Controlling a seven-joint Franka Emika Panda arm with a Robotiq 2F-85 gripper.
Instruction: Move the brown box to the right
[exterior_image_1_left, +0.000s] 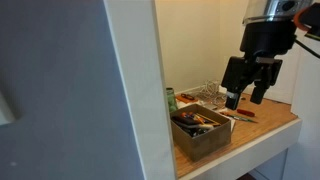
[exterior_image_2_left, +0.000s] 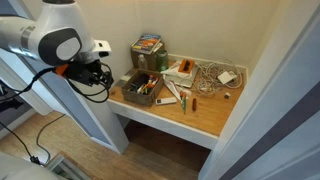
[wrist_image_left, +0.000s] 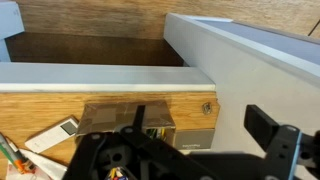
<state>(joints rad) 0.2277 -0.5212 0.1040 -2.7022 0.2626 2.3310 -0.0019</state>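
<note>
The brown box is an open cardboard box full of tools, standing on the wooden shelf near its front edge. It also shows in an exterior view at the shelf's left end, and in the wrist view below the fingers. My gripper is open and empty. It hangs in the air above the shelf, beside the box and apart from it. In an exterior view it sits just off the box's outer side. In the wrist view the two dark fingers are spread wide.
A white partition wall stands close beside the box. On the shelf lie a stack of books, a white carton, tangled cables, an orange-handled screwdriver and a white remote.
</note>
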